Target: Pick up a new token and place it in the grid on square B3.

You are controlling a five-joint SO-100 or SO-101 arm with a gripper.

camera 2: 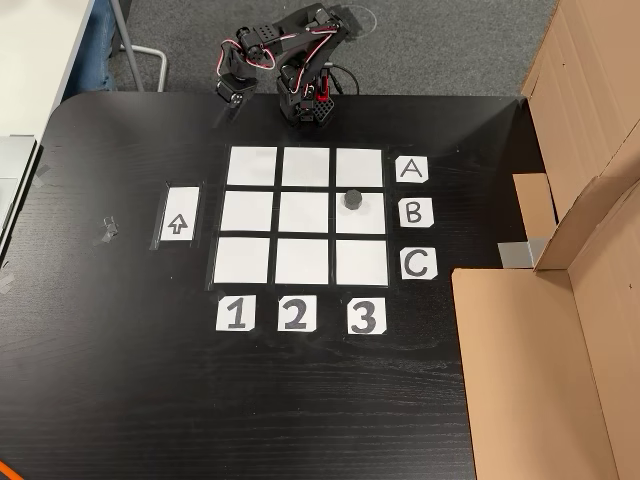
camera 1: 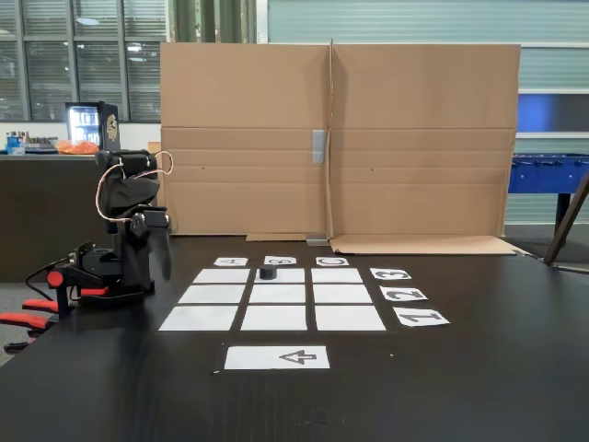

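Honestly, the placing step is looking done: the token [camera 2: 352, 200] is sitting upright on square B3 [camera 2: 368, 222], toward its 11 o'clock corner in the top-down fixed view, round axis pointing straight up. The gripper [camera 1: 162, 262] is hanging folded beside the grid [camera 2: 304, 165], holding nothing; can't tell if it's parted. Next move is probably just parking.

black bench [camera 2: 120, 380] | big cardboard sheets [camera 1: 336, 138] standing upright along its far edge in a fixed view | white arrow sheet [camera 2: 180, 217] lying flat near the front edge | bit of crumpled tape [camera 2: 107, 230] beside it | blue foosball table [camera 1: 548, 172] off behind the right corner
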